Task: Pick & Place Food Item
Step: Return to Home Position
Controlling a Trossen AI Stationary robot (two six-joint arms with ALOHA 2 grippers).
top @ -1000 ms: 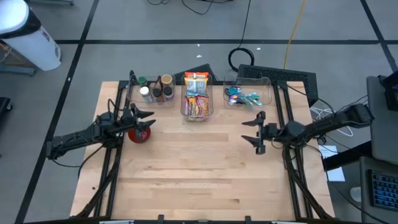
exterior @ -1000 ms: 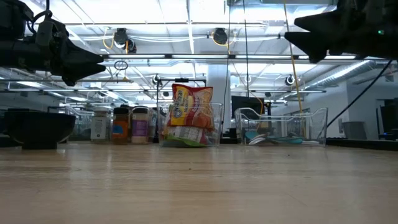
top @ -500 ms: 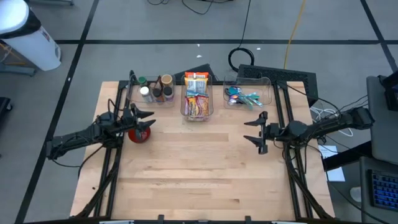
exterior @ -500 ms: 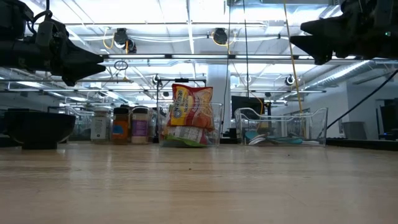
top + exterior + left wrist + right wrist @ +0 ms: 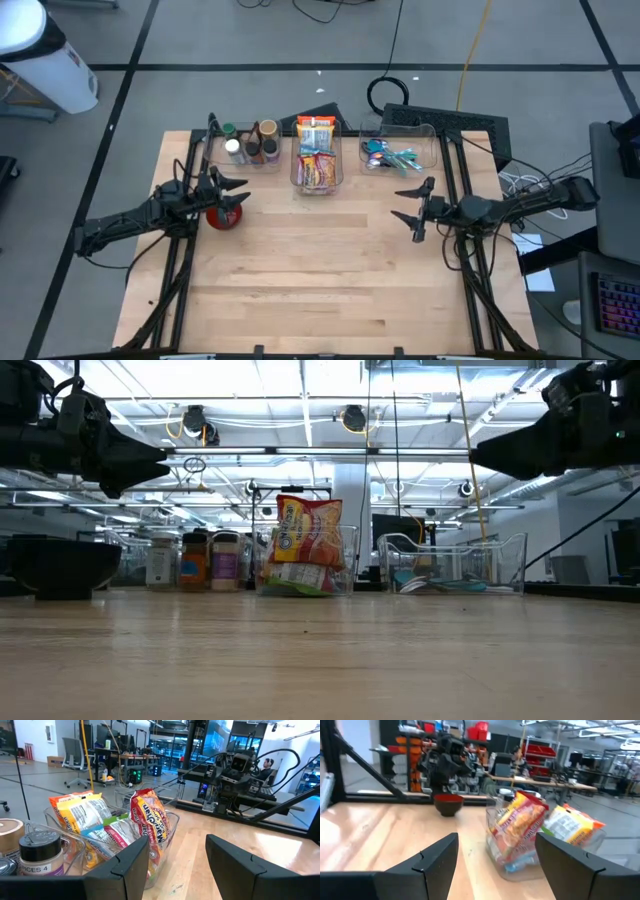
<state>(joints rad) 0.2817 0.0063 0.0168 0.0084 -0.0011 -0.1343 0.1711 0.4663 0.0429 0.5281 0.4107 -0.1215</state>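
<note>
While the food packs (image 5: 316, 160) lie in the middle bin (image 5: 296, 172) and the right gripper (image 5: 399, 203) hangs spread and empty, the left gripper (image 5: 240, 192), also spread, hovers over the red bowl (image 5: 226, 217) and may knock it if it dips.

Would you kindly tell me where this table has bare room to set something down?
Bare: the near half of the table, and the centre between left end effector and right end effector. Crowded: the far edge, lined by left bin, middle bin and right bin; the red bowl sits under the left end effector.
</note>
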